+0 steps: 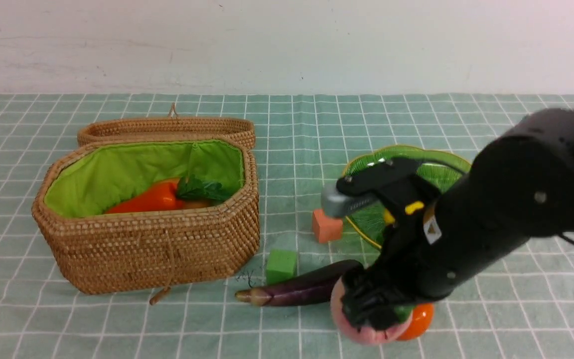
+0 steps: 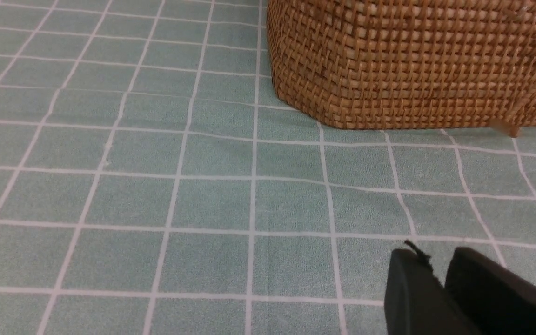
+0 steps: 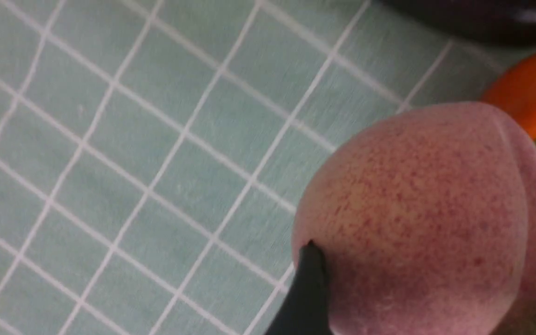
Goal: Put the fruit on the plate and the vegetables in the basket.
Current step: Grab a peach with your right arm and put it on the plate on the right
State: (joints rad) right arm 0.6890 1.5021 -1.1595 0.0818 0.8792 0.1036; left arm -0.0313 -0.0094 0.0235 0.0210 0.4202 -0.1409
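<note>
Currently the right end effector [image 1: 366, 316] is in the air above the near part of the table [image 1: 117, 324], its jaws spread wide around the pink peach [image 1: 361, 335]. One black finger [image 3: 307, 284] presses into the fuzzy skin, and the grip looks closed on the fruit. Whether the peach is clear of the cloth I cannot tell.

The orange persimmon [image 1: 419, 321] sits just beside this end effector on its right, touching or nearly touching the peach. The purple eggplant [image 1: 299, 291] lies just to its left, one end reaching in under the wrist. Beyond the eggplant stands a green cube [image 1: 281, 266], and farther out a salmon cube [image 1: 327, 227]. The green plate [image 1: 444, 172] lies ahead of the end effector, partly hidden by the arm.

Well off to its left the wicker basket [image 1: 152, 249] stands open with the carrot [image 1: 150, 199] inside and the lid [image 1: 167, 128] behind it.

The left end effector [image 2: 435, 255] hovers low over bare cloth, the basket's wall ahead of it. Its fingers are almost together and grip nothing.
</note>
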